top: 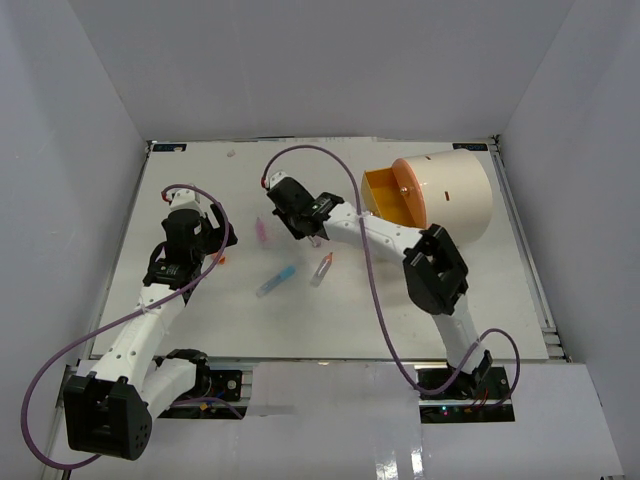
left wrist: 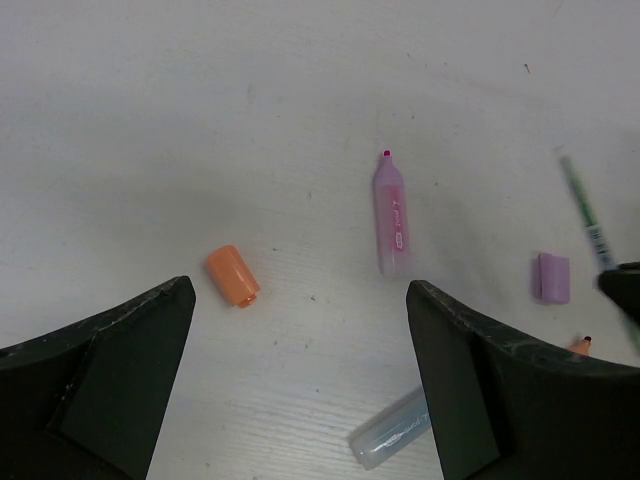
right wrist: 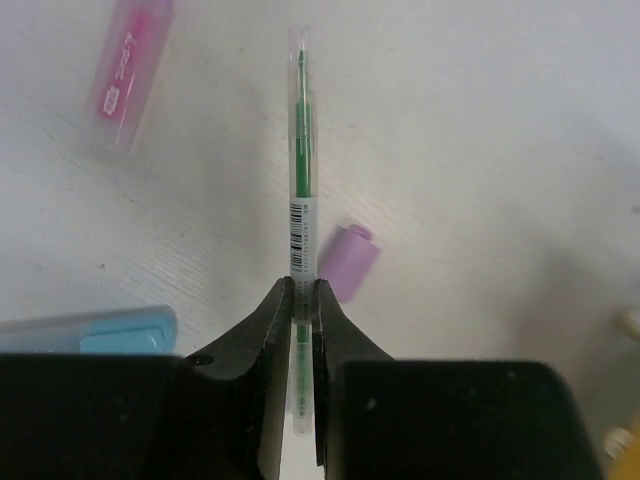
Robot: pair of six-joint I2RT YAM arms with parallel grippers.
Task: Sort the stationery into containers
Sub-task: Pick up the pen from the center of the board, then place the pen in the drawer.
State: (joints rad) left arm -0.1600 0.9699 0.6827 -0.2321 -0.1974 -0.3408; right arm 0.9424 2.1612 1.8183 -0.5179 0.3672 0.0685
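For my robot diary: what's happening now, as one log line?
right gripper: shut on green pen | left gripper: open, near orange cap | pink highlighter: on table

We are seeing bright, even, diffuse light in all three views, and the white table (top: 300,320) is rendering as a matte pale grey. In the right wrist view the green pen (right wrist: 300,150) is showing sharp, its barcode lines distinct. Right of the pen a broad, soft shadow is darkening the surface; left of it the pink highlighter (right wrist: 130,75) is looking slightly soft. Below the pen the right gripper (right wrist: 300,292) is reading as a near-black silhouette. In the left wrist view the same pen (left wrist: 585,215) is smearing into blur, while everything left of it is showing crisp.
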